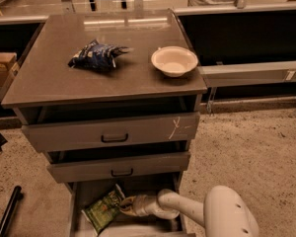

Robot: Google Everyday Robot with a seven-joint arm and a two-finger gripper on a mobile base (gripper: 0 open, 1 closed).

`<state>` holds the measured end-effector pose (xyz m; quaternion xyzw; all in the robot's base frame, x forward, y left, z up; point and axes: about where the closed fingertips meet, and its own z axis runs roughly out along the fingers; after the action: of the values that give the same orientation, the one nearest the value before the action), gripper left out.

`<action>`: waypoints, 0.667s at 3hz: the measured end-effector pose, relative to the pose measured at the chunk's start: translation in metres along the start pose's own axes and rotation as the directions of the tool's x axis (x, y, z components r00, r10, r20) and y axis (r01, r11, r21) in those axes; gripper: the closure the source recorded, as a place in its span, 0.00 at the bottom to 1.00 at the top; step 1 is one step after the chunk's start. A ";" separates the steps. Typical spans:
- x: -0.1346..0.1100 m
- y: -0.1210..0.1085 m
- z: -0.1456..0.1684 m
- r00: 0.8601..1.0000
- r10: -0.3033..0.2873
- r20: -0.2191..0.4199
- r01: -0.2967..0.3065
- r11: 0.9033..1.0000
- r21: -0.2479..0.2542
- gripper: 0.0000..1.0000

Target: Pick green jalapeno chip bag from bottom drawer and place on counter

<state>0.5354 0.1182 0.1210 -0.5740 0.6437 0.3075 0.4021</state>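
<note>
Bottom drawer [75, 209] is pulled out, low in view. Green jalapeno chip bag [102, 210] lies flat on its floor toward the left side, tilted diag., one corner pointing up-right. Handling: light, thin crinkly film, prob. air-puffed so soft & squashy, glossy = slippery, and the chips inside would break if squeezed hard. Best hold imo is the flat sealed edge/corner nearest the arm, not the puffy middle. Gripper [130, 205] is down inside the drawer just right of the bag, tip at or touching its right edge — it's about a quarter open and closing, just starting to take hold of the bag. White arm [187, 212] reaches in from the right. Up on the counter [133, 85]: dark blue snack bag [96, 56] on the left, bowl [174, 61] on the right — gap btw them looks ok for the set-down.
</note>
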 end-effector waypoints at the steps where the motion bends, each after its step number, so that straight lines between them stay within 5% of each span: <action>1: -0.008 -0.001 -0.002 0.999 0.007 0.041 -0.007 1.000 0.006 0.96; 2: -0.029 0.000 -0.015 0.990 -0.026 0.137 0.024 1.000 0.016 1.00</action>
<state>0.5335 0.1194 0.1536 -0.5566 0.6096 0.3364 0.4533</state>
